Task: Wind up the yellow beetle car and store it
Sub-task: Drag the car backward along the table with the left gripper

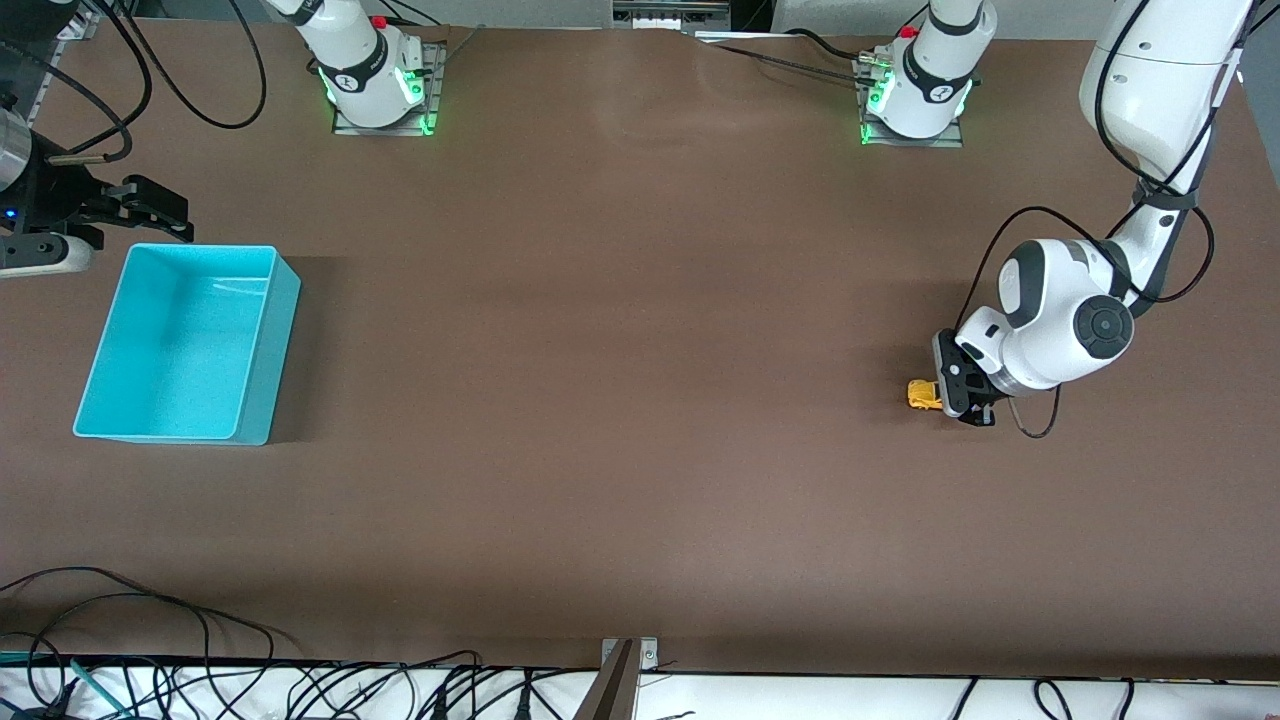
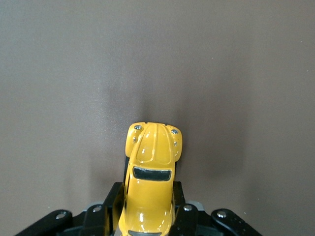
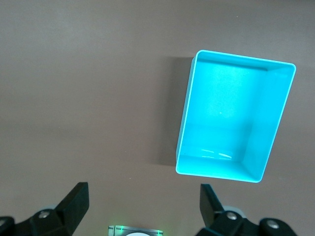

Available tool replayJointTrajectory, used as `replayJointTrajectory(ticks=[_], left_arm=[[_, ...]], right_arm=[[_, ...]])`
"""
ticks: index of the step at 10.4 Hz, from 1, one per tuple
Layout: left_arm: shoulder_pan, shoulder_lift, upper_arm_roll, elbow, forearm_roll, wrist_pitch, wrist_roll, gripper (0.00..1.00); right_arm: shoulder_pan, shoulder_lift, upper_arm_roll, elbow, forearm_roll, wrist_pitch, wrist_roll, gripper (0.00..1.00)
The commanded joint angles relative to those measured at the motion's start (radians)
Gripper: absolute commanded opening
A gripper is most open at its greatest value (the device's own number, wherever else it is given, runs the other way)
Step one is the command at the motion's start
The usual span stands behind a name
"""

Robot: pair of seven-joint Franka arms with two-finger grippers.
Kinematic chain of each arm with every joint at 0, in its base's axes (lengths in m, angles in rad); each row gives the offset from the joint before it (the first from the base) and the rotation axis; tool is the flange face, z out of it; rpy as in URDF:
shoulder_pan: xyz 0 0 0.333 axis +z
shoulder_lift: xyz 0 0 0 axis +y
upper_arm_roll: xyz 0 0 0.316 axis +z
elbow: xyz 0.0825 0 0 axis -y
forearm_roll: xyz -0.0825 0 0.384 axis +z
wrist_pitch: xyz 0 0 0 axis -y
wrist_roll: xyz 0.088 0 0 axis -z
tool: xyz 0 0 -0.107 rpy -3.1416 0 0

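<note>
The yellow beetle car (image 1: pixel 922 394) is at the left arm's end of the table, low at the brown surface. My left gripper (image 1: pixel 942 395) is shut on it. In the left wrist view the black fingers (image 2: pixel 109 202) press both sides of the car (image 2: pixel 152 167), and its rounded hood sticks out past them. My right gripper (image 1: pixel 160 208) waits open over the table at the right arm's end, beside the turquoise bin (image 1: pixel 262 345). The right wrist view shows nothing between the right gripper's (image 3: pixel 145 199) fingers and nothing in the bin (image 3: pixel 184 128).
The two arm bases (image 1: pixel 378 75) (image 1: pixel 918 85) with green lights stand along the table edge farthest from the front camera. Loose black cables (image 1: pixel 150 620) and a metal bracket (image 1: pixel 628 655) lie along the nearest edge. Bare brown tabletop stretches between bin and car.
</note>
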Motion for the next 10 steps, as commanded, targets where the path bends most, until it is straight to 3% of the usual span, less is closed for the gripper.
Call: replayJointTrajectory(ticks=[1, 4, 10], left_arm=[[0.002, 0.029, -0.001, 0.019, -0.012, -0.05, 0.029, 0.0], [0.016, 0.051, 0.011, 0.026, -0.012, -0.052, 0.076, 0.0], [0.18, 0.139, 0.019, 0.113, -0.011, -0.05, 0.314, 0.0]], right_arm=[[0.004, 0.004, 0.003, 0.014, -0.016, -0.002, 0.013, 1.0], [0.003, 0.004, 0.003, 0.014, -0.016, -0.002, 0.013, 1.0], [0.004, 0.004, 0.003, 0.014, -0.016, -0.002, 0.013, 1.0]])
